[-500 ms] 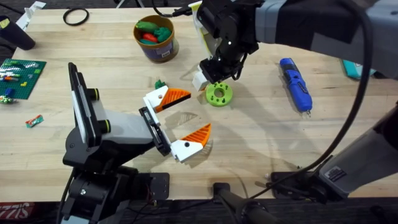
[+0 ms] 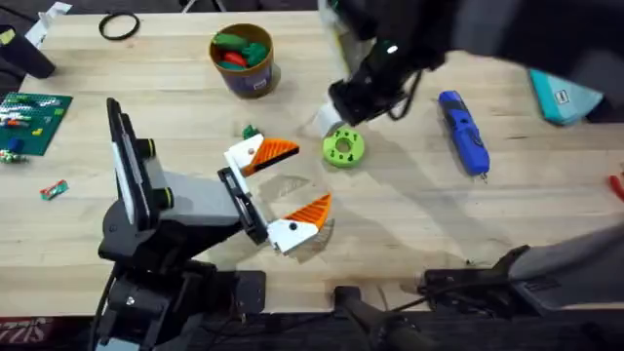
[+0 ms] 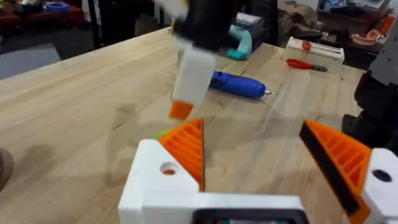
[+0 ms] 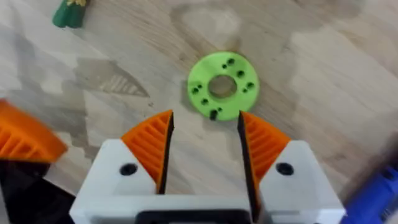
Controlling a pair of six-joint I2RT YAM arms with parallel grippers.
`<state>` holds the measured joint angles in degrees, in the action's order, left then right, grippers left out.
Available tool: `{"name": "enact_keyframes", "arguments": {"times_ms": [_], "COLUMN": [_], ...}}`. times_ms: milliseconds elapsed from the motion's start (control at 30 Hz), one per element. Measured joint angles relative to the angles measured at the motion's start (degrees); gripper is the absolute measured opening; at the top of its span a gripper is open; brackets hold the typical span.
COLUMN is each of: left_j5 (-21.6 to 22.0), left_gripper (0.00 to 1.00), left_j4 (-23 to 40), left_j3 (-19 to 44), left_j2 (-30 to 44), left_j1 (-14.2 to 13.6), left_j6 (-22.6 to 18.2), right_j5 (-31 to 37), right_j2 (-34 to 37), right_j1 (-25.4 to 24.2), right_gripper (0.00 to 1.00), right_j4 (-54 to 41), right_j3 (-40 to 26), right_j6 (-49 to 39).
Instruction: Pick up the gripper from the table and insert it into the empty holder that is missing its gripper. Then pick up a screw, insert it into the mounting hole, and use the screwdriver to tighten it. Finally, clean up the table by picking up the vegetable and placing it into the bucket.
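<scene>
Vegetable (image 2: 250, 132) lies apart from bucket (image 2: 255, 80).

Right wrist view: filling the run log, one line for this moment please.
right gripper: open, above lime-green disc | left gripper: open, empty | screwdriver: on table

Cluttered workbench (image 3: 314, 53) behind, dim room

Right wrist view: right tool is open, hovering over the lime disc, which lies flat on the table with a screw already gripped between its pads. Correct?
Not quite. In the right wrist view the right tool is open over the lime disc lying flat on the table, but nothing is gripped between its orange pads; the gap is bare.
</scene>
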<state>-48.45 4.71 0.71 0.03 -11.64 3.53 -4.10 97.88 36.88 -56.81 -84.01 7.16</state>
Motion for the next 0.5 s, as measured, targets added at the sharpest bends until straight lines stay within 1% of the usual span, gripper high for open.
{"name": "enact_keyframes", "arguments": {"times_ms": [133, 233, 333, 367, 500], "left_j5": [0.02, 0.02, 0.02, 0.02, 0.02], "left_gripper": [0.983, 0.983, 0.983, 0.983, 0.983], "left_j4": [0.00, 0.00, 0.00, 0.00, 0.00], "left_j3": [0.00, 0.00, 0.00, 0.00, 0.00], "left_j2": [0.00, 0.00, 0.02, 0.00, 0.00], "left_j1": [0.00, 0.00, 0.00, 0.00, 0.00], "left_j6": [0.00, 0.00, 0.00, 0.00, 0.00], "right_j5": [4.09, 5.85, 6.81, 7.04, 7.37], "right_j2": [-7.65, -13.09, -18.48, -19.25, -18.79], "right_j1": [0.35, 0.39, 0.39, 0.39, 0.44], "right_gripper": [0.617, 0.617, 0.617, 0.617, 0.617], "right_j4": [-3.01, -2.05, 1.13, 1.71, 6.79], "right_j3": [-0.02, 1.70, 7.92, 9.78, 17.16], "right_j6": [0.11, 0.73, 2.30, 2.87, 4.20]}}
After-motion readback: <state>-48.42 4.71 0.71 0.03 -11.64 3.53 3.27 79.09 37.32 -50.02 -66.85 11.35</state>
